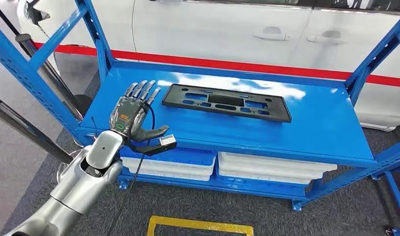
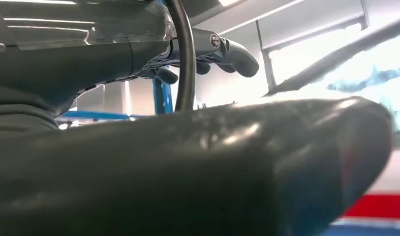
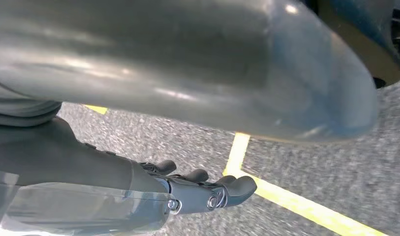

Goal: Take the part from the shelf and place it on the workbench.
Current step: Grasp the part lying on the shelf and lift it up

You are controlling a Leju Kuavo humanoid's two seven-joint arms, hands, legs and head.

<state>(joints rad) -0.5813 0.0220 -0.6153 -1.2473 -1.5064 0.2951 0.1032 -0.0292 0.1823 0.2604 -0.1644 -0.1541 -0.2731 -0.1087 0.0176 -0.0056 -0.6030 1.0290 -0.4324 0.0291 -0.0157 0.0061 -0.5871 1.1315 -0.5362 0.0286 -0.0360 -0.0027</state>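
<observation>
So the part (image 1: 226, 102) is lying flat on the top level of the blue shelf (image 1: 325, 128), roughly in the middle and a bit towards the back. It's a long, thin black plastic frame, looks like a plate holder, with a bunch of cutouts and slots punched through it and a glossy blue surface showing through the holes.

The left robot hand (image 1: 137, 113) is held over the shelf's near left part, fingers spread and straight, nothing gripped. Its fingertips are near the part's left end but no contact can be seen. The right robot hand (image 3: 198, 191) is seen hanging over grey carpet with a yellow floor line (image 3: 286, 199); the fingers look nearly straight with nothing in them, so the hand is open.

What could go wrong, as a guess: the part is so flat against the shelf that not much edge is offered for fingers to get under, so it could just be pushed along the slick surface instead of lifted. If it's picked up by one end only, it may sag or swing and be clipped on a blue upright (image 1: 97, 34). White trays (image 1: 168, 167) are stacked on the level below.
</observation>
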